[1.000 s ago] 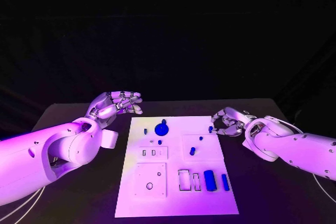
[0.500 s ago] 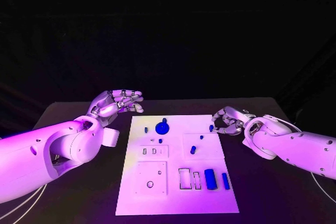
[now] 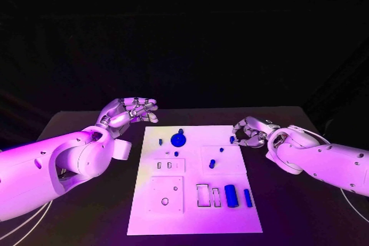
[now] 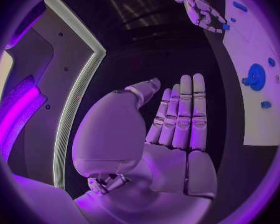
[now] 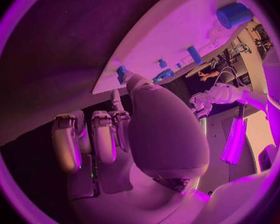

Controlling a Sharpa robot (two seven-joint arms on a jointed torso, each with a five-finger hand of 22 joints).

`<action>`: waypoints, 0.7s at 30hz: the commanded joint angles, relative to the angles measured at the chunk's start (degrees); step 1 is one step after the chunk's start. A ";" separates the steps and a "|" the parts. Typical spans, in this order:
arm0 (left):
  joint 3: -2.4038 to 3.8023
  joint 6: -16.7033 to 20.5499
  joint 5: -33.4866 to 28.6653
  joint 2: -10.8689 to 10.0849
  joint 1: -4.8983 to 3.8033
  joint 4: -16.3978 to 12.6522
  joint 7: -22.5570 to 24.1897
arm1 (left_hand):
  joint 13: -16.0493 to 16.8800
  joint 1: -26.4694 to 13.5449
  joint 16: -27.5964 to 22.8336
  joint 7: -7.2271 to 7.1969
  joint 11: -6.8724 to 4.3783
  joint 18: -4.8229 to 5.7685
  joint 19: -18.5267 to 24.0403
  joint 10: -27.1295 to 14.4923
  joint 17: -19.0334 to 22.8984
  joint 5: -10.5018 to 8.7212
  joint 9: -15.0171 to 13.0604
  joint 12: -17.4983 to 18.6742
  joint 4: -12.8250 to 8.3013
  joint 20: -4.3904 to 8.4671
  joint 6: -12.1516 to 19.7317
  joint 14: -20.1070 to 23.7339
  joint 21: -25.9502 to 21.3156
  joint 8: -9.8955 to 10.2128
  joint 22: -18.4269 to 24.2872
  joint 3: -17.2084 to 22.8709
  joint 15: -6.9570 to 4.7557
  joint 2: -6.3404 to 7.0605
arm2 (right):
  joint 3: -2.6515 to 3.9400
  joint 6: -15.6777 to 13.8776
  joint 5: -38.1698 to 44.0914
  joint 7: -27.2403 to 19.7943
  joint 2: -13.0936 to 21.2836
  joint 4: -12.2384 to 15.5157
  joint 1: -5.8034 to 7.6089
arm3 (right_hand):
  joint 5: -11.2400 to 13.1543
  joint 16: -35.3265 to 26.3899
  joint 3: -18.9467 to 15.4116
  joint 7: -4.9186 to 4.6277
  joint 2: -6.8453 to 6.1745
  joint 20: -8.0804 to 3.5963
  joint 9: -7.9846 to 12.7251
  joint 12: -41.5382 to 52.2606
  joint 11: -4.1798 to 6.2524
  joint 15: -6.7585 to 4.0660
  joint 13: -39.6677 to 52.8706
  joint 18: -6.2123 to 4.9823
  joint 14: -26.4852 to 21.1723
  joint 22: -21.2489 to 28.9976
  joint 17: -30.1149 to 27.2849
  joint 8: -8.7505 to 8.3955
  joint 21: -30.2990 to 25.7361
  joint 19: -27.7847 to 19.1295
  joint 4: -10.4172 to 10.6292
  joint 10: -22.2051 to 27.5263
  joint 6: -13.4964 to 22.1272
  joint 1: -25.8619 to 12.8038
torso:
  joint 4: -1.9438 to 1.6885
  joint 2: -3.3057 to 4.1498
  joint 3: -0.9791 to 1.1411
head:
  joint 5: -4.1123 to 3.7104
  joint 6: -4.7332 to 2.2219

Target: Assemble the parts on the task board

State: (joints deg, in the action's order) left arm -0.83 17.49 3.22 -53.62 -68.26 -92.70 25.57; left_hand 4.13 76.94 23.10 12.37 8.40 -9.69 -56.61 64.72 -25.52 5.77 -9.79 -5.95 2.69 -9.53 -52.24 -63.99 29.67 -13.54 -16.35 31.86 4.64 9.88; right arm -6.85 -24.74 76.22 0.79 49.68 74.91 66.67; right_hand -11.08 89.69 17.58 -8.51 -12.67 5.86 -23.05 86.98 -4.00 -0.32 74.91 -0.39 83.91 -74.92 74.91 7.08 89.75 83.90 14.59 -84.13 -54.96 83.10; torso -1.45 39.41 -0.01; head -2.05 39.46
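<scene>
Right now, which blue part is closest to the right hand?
The small blue part at the task board's far right edge, at the right hand's fingertips; the others lie farther in.

Task board (image 3: 192,214) in the middle of the desk (image 3: 307,224), parts on it, left hand (image 3: 129,111) beyond its far left corner, right hand (image 3: 249,133) at its right edge by a small part (image 3: 231,140)

Room dark, black backdrop beyond table at 12 o'clock. Violet-magenta light falls from above; task board (image 3: 194,176) brightest, near glare. Blue parts (image 3: 230,196) crisp against it. Left arm (image 3: 46,168) at 8 o'clock glows, soft shadow underneath. Wrist views: heavy fisheye bending, dark vignette round rim, near palms slightly soft. Bright strip lamp (image 4: 74,104) glares at 9 o'clock.
</scene>
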 commanded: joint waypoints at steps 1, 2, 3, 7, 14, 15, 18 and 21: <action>0.04 -0.89 0.04 0.13 -0.04 -0.05 0.28 | 0.08 -0.29 0.37 -0.07 -0.09 -0.39 0.43 0.38 -0.05 -0.23 -0.07 0.39 0.05 -0.08 0.15 0.35 0.34 -0.20 -0.05 0.33 -0.11 -0.13 | 0.00 1.17 0.79 0.06 -0.22 -0.07 -0.11 | 0.23 0.31 0.42 0.01 0.09 -0.30 -0.09 0.39 0.06 -0.44 12.88 0.39 6.09 -15.08 15.09 0.32 0.25 6.10 -0.14 -3.79 -0.38 0.52 | -0.07 -0.02 -0.06 | -0.04 0.04; 0.04 -0.88 0.04 0.13 -0.04 -0.05 0.27 | 0.08 -0.29 0.37 -0.07 -0.09 -0.39 0.43 0.38 -0.05 -0.23 -0.07 0.39 0.05 -0.08 0.15 0.35 0.34 -0.20 -0.05 0.33 -0.11 -0.13 | 0.00 1.26 0.79 0.07 -0.28 -0.07 -0.15 | 0.23 0.31 0.51 0.05 0.14 -0.35 -0.09 0.43 0.10 -0.50 12.92 0.39 6.09 -15.08 15.09 0.35 0.25 6.10 -0.16 -3.83 -0.48 0.60 | -0.06 -0.01 -0.06 | -0.04 0.06; 0.04 -0.88 0.04 0.12 -0.04 -0.05 0.27 | 0.08 -0.29 0.37 -0.07 -0.09 -0.39 0.43 0.38 -0.05 -0.23 -0.07 0.39 0.05 -0.08 0.15 0.35 0.34 -0.20 -0.05 0.33 -0.11 -0.13 | 0.00 1.34 0.80 0.08 -0.33 -0.07 -0.19 | 0.23 0.31 0.59 0.09 0.18 -0.40 -0.09 0.49 0.13 -0.56 12.97 0.39 6.09 -15.08 15.09 0.37 0.25 6.10 -0.18 -3.87 -0.55 0.68 | -0.07 -0.01 -0.05 | -0.01 0.10; 0.04 -0.87 0.04 0.09 -0.04 -0.05 0.25 | 0.08 -0.29 0.37 -0.07 -0.09 -0.39 0.43 0.38 -0.05 -0.23 -0.07 0.39 0.05 -0.08 0.15 0.35 0.34 -0.20 -0.05 0.33 -0.11 -0.13 | 0.00 1.60 0.80 0.13 -0.49 -0.02 -0.33 | 0.23 0.31 0.65 0.12 0.18 -0.44 -0.09 0.52 0.16 -0.61 13.00 0.39 6.09 -15.08 15.09 0.38 0.25 6.10 -0.21 -3.90 -0.61 0.75 | -0.05 0.01 -0.05 | 0.03 0.15; 0.04 -0.85 0.04 0.06 -0.04 -0.06 0.22 | 0.08 -0.29 0.37 -0.07 -0.09 -0.39 0.43 0.38 -0.05 -0.23 -0.07 0.39 0.05 -0.08 0.15 0.35 0.34 -0.20 -0.05 0.33 -0.11 -0.13 | 0.00 2.00 0.80 0.27 -0.73 -0.07 -0.54 | 0.24 0.31 0.68 0.14 0.15 -0.47 -0.09 0.58 0.18 -0.64 13.04 0.39 6.09 -15.08 15.09 0.38 0.25 6.10 -0.25 -3.95 -0.63 0.81 | -0.03 -0.02 -0.02 | 0.07 0.18; 0.04 -0.84 0.04 0.05 -0.04 -0.06 0.21 | 0.08 -0.29 0.37 -0.07 -0.09 -0.39 0.43 0.38 -0.05 -0.23 -0.07 0.39 0.05 -0.08 0.15 0.35 0.34 -0.20 -0.05 0.33 -0.11 -0.13 | 0.00 2.08 0.80 0.32 -0.77 -0.10 -0.57 | 0.24 0.31 0.68 0.14 0.15 -0.47 -0.09 0.58 0.18 -0.64 13.04 0.39 6.09 -15.08 15.09 0.38 0.25 6.10 -0.25 -3.95 -0.63 0.81 | -0.03 -0.02 -0.02 | 0.05 0.16; 0.04 -0.83 0.04 0.03 -0.04 -0.06 0.19 | 0.08 -0.29 0.37 -0.07 -0.09 -0.39 0.43 0.38 -0.05 -0.23 -0.07 0.39 0.05 -0.08 0.15 0.35 0.34 -0.20 -0.05 0.33 -0.11 -0.13 | 0.00 2.20 0.80 0.41 -0.82 -0.20 -0.62 | 0.25 0.31 0.72 0.15 0.13 -0.50 -0.09 0.64 0.19 -0.67 13.09 0.39 6.09 -15.08 15.09 0.37 0.25 6.10 -0.28 -3.99 -0.65 0.87 | -0.01 0.01 0.01 | 0.06 0.20; 0.04 -0.82 0.04 0.03 -0.04 -0.06 0.17 | 0.08 -0.29 0.37 -0.07 -0.09 -0.39 0.43 0.38 -0.05 -0.23 -0.07 0.39 0.05 -0.08 0.15 0.35 0.34 -0.20 -0.05 0.33 -0.11 -0.13 | 0.00 2.27 0.80 0.47 -0.90 -0.35 -0.65 | 0.24 0.31 0.78 0.17 0.14 -0.53 -0.08 0.63 0.21 -0.70 13.09 0.39 6.09 -15.08 15.09 0.38 0.25 6.10 -0.32 -3.99 -0.68 0.94 | 0.01 0.03 0.02 | 0.01 0.17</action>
State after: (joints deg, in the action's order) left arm -0.83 17.49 3.22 -53.66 -68.26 -92.67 25.47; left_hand 4.13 76.88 23.10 12.37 8.40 -9.69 -56.61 64.72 -25.51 5.77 -9.78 -5.95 2.69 -9.53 -52.24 -63.99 29.67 -13.54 -16.33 31.86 4.64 9.82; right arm -6.84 -23.64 76.34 1.14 48.86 74.64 66.09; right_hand -11.09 89.69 17.89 -8.31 -12.62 5.64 -23.05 87.41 -4.00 -0.67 74.90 -0.39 84.00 -74.91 74.94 7.08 89.75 84.12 14.29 -84.13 -55.15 83.49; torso -1.48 39.39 -0.04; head -1.97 39.65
